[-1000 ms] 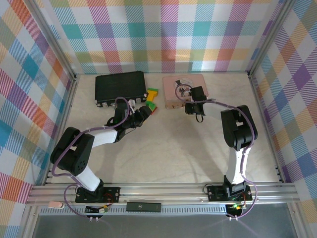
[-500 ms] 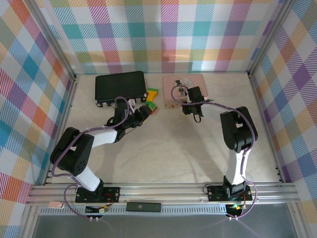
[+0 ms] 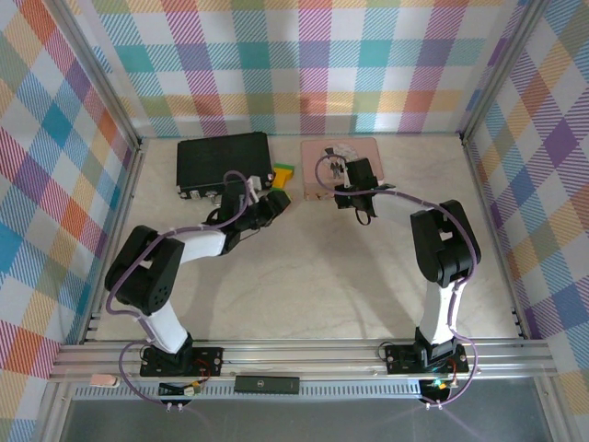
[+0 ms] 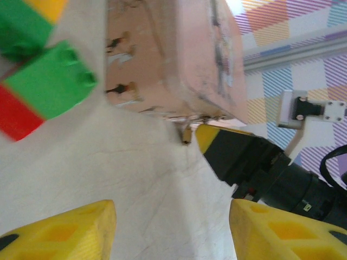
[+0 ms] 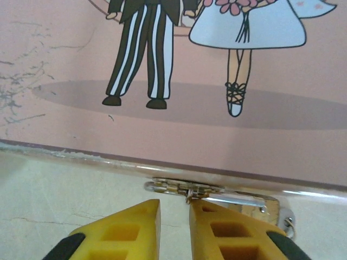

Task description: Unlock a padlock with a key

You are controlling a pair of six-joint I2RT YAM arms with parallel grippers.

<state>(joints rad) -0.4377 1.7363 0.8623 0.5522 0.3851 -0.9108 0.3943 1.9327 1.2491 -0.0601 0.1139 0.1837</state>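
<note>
The tiny brass padlock (image 4: 186, 135) hangs at the lower front edge of the pink tin box (image 4: 200, 59), just ahead of one yellow finger (image 4: 209, 138) of my right gripper. In the right wrist view my right gripper (image 5: 174, 205) sits below the tin's hasp (image 5: 179, 188). Its jaws stand a narrow gap apart and only table shows between them. A silver strip (image 5: 244, 199) lies along the tin's edge; I cannot tell if it is the key. My left gripper (image 4: 171, 208) is open over bare table, left of the tin (image 3: 340, 166).
Green, red and yellow toy blocks (image 4: 51, 86) lie close to my left gripper (image 3: 274, 199), between the black case (image 3: 224, 163) and the tin. My right gripper (image 3: 348, 189) is at the tin's near edge. Plaid walls close the table at the back and sides.
My right gripper has slid left along the tin's front edge and its jaws have narrowed. My left gripper has moved up and right, closer to the blocks.
</note>
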